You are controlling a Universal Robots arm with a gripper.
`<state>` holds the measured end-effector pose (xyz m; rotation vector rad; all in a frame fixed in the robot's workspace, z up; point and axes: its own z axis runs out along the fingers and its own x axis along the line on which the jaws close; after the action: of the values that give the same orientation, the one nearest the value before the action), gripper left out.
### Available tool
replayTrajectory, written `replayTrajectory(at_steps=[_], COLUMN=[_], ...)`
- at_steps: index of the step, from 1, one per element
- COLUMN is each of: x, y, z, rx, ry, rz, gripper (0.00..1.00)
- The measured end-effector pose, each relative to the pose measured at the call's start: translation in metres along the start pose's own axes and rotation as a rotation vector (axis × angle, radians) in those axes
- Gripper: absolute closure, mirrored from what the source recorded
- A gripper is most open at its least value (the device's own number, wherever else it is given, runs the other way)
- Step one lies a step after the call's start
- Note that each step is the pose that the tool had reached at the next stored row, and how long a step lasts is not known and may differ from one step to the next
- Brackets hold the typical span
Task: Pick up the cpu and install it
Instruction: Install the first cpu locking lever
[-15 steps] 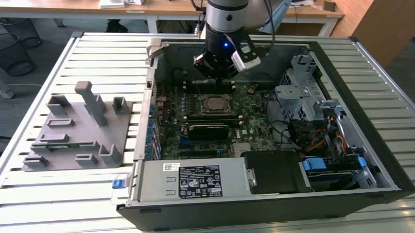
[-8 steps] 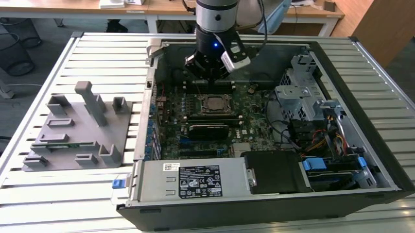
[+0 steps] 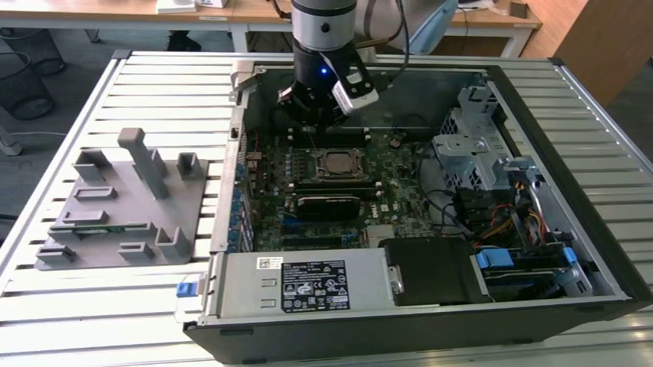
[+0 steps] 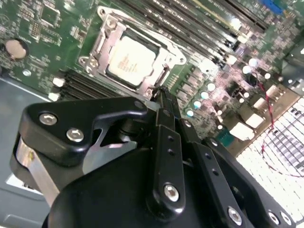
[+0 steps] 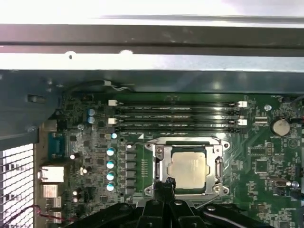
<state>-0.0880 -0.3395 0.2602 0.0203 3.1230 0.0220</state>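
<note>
Cpu [image 5: 188,167] seated; hand [image 5: 167,182] above, closed.

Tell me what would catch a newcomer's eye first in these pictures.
The open computer case lying on the slatted table, its green motherboard exposed. The cpu sits in its socket mid-board, silver top up, with the gripper poised just above the socket's edge, fingers shut and empty. To the exterior view's left stands a grey fixture plate with upright posts.
</note>
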Motion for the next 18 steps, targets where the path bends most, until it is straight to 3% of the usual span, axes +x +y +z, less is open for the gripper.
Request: replayTrajectory(at_steps=[10, 18], x=[0.0243, 0.0314], y=[0.0001, 0.0085], z=[0.0017, 0.0026], rx=[-0.0002, -0.0001], ry=[-0.0011, -0.0010], rz=[0.000, 0.000], gripper=[0.89, 0.89])
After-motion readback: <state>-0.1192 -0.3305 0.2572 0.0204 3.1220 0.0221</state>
